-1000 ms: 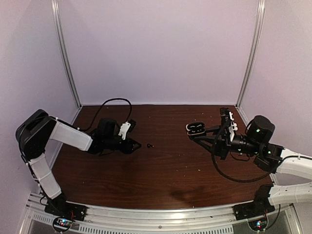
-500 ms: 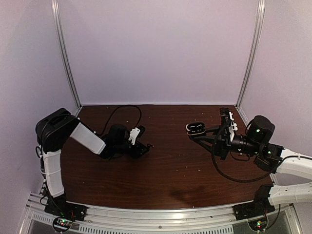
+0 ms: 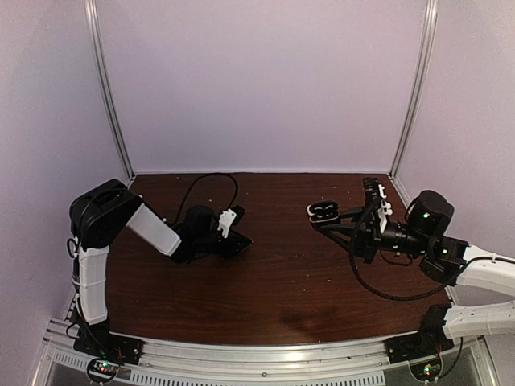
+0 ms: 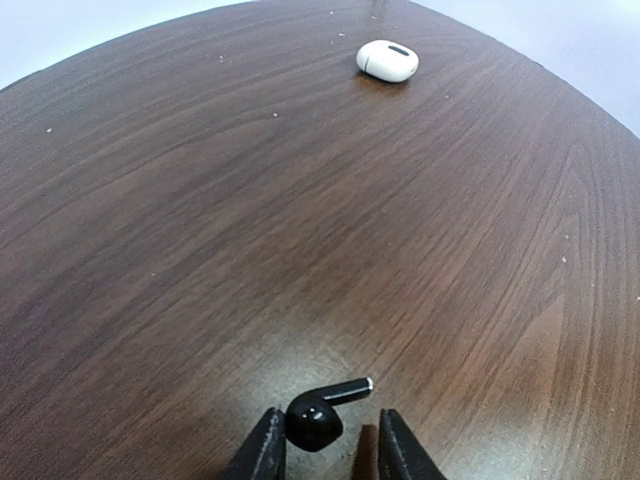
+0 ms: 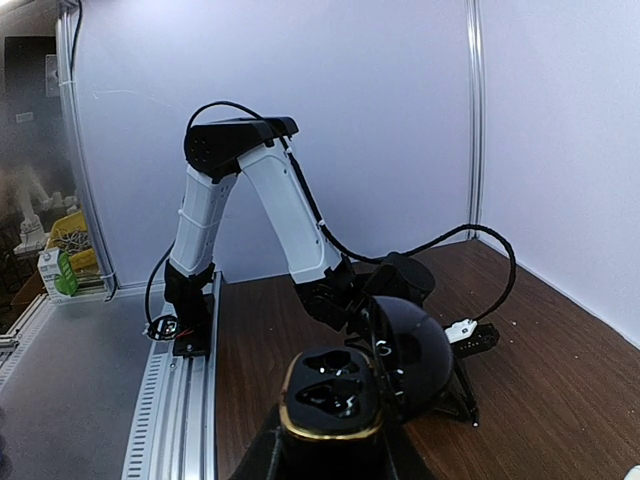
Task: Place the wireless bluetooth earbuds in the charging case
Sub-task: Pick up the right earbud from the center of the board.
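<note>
A black earbud (image 4: 313,424) with a short stem lies on the table between the fingers of my left gripper (image 4: 328,442). The gripper is open, with the left finger against the bud and the right finger apart from it. In the top view my left gripper (image 3: 241,244) is low on the table and hides the earbud. My right gripper (image 3: 339,219) is shut on a black charging case (image 3: 325,211) and holds it above the table with its lid open. In the right wrist view the case (image 5: 330,395) shows two glossy wells and a gold rim. No white earbuds are in view.
A white rounded case (image 4: 388,60) lies farther out on the wooden table (image 3: 282,273). The left arm's cable (image 3: 201,181) loops over the back left. Upright frame posts (image 3: 109,88) stand at both back corners.
My left arm has moved right and down to the table, bringing its open fingers to either side of the black earbud. The right arm and the case have not moved.
</note>
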`<state>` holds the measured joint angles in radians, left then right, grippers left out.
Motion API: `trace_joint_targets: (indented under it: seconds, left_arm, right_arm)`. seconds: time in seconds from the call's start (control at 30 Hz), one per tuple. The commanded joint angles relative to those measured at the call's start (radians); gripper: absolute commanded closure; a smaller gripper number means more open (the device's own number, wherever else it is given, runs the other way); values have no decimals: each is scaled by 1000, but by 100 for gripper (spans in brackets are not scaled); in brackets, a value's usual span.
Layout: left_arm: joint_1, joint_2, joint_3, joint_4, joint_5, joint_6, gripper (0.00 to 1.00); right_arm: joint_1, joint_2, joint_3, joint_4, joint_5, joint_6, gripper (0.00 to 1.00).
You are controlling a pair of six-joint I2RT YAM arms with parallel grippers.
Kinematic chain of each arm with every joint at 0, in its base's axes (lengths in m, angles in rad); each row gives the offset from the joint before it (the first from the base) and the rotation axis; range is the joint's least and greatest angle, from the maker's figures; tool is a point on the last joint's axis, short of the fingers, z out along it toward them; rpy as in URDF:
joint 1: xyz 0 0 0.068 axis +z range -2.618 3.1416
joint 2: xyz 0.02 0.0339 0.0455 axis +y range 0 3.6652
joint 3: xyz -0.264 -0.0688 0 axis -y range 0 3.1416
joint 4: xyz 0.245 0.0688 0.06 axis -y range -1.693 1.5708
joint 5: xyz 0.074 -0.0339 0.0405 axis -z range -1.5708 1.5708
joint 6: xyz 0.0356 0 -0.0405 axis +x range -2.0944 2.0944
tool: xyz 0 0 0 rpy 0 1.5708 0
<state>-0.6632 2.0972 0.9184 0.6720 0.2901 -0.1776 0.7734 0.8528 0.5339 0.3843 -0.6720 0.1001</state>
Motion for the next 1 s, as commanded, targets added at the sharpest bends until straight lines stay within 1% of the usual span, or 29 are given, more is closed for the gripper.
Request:
trace_joint_targets:
  seconds: [0.0,0.17,0.43,0.57,0.77,0.97]
  left_arm:
    - [-6,37,-3,-11,-17,25,68]
    - [-8,34,11,-41,-37,37,72]
    - [-10,41,44,-88,-87,50,75]
    - [-10,43,53,-100,-88,60,76]
    - [-10,39,49,-102,-84,64,81]
    - [-11,-1,24,-82,-67,67,85]
  right_arm:
    - [-4,-18,8,-1,18,-10,100]
    - [-4,-14,9,1,19,-10,100]
    - [-3,-7,7,3,22,-8,100]
    - [-3,-6,11,-2,24,-10,100]
    - [-3,-8,12,-7,29,-10,100]
    - [-4,-8,12,-6,27,-7,100]
